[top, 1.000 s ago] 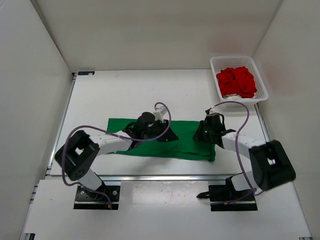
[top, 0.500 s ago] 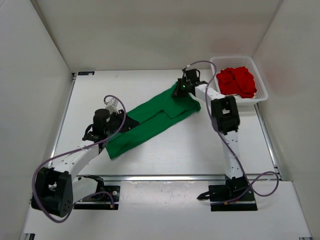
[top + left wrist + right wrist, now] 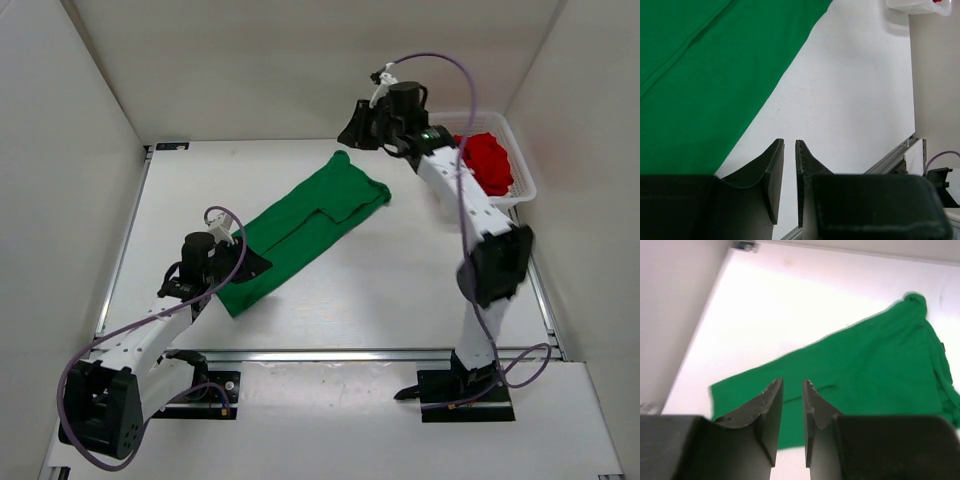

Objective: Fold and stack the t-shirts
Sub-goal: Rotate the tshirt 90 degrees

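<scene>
**Operator:** How did my left pincer stand?

**Observer:** Your left pincer (image 3: 789,142) had its jaws a narrow slit apart, with nothing between them. Its tips were over the green t-shirt (image 3: 700,75), near its long edge. From above, it sat low at the shirt's near-left end. I couldn't tell whether the tips touched the cloth.

**Operator:** And the right one?

**Observer:** Your right pincer (image 3: 791,384) was also slightly parted and empty. It hung well above the table, near the back wall, looking down on the green t-shirt (image 3: 865,360). In the top view it hovered just beyond the shirt's far end, apart from the cloth.

**Operator:** Where did the shirts lie?

**Observer:** The green t-shirt (image 3: 300,225) lay flat on the table as a long folded band. It ran diagonally from your left pincer (image 3: 250,262) toward your right pincer (image 3: 352,135), and its far end was broader and a little rumpled. The red t-shirt (image 3: 487,160) sat crumpled in the white basket (image 3: 522,168) at the far right corner, partly behind your right arm. Any pale cloth under the red was too hidden for me to be sure of.
</scene>
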Motion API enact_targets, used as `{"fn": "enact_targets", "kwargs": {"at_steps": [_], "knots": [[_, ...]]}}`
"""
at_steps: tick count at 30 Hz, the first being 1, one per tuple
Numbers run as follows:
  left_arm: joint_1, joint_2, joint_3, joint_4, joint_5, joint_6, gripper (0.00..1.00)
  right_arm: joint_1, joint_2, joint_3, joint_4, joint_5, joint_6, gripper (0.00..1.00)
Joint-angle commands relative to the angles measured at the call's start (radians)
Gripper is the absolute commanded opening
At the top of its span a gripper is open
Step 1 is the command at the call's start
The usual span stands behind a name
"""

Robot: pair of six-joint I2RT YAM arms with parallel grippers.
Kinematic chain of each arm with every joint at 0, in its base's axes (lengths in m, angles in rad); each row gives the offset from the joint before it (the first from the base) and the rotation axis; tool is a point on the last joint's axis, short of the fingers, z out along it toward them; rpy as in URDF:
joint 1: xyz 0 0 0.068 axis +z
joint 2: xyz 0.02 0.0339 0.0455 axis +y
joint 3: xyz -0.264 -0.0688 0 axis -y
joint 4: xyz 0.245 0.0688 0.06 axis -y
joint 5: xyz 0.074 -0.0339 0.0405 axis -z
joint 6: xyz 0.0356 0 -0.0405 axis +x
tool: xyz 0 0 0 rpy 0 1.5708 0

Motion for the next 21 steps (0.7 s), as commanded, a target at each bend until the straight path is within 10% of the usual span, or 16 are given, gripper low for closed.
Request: {"fn": "enact_targets", "kwargs": {"at_steps": [1, 4, 7, 21], "knots": [[0.003, -0.050, -0.004, -0.020, 0.007, 0.023, 0.27, 0.061, -0.275, -0.324, 0.150, 0.047, -0.012, 0.21], [0.028, -0.039, -0.001, -0.005, 0.075, 0.032, 0.27, 0.131, -0.511, -0.863, 0.448, 0.042, 0.109, 0.28], [0.028, -0.010, 0.046, -0.033, 0.117, 0.058, 0.29, 0.226, -0.543, -1.068, 0.545, 0.063, 0.176, 0.29], [0.020, -0.065, 0.026, -0.037, 0.102, 0.060, 0.30, 0.414, -0.262, -1.181, 0.813, 0.208, 0.385, 0.43]]}}
